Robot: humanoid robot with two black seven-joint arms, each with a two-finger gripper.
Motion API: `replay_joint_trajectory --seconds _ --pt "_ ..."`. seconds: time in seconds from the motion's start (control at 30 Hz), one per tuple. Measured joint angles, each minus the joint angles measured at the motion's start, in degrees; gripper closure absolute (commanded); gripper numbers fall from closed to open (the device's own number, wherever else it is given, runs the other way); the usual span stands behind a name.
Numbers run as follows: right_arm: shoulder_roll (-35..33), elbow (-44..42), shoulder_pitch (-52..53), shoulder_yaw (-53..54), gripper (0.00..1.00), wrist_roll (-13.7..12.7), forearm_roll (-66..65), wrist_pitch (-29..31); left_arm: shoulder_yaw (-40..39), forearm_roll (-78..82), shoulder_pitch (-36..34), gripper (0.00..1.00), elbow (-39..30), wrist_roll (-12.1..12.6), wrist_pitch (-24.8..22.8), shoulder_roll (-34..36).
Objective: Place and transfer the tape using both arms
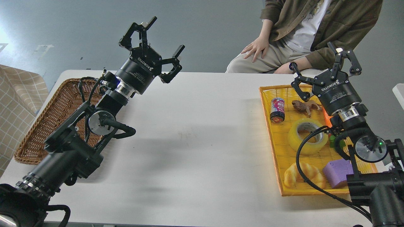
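Note:
The tape (307, 136), a translucent yellow roll with a pale core, lies flat in the middle of the orange tray (272, 138) at the right. My right gripper (325, 66) hangs open above the tray's far end, fingers spread, holding nothing, well behind the tape. My right arm's black cable crosses in front of the roll. At the left, my left gripper (154, 47) is raised over the table's far left part, open and empty, far from the tape.
A brown wicker basket (52, 116) sits at the left edge under my left arm. The tray also holds a can (277, 109), a brown animal toy (304, 106), a croissant toy (304, 179) and a purple block (337, 172). A person (293, 34) sits behind the table.

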Motion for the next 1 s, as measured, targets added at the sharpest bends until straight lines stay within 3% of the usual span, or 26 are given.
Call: replay_joint_trajectory --seconds 1.0 --pt "0.0 0.4 0.0 -0.1 0.00 0.0 0.0 0.0 0.0 0.0 -0.2 0.02 -0.2 -0.1 0.0 0.5"
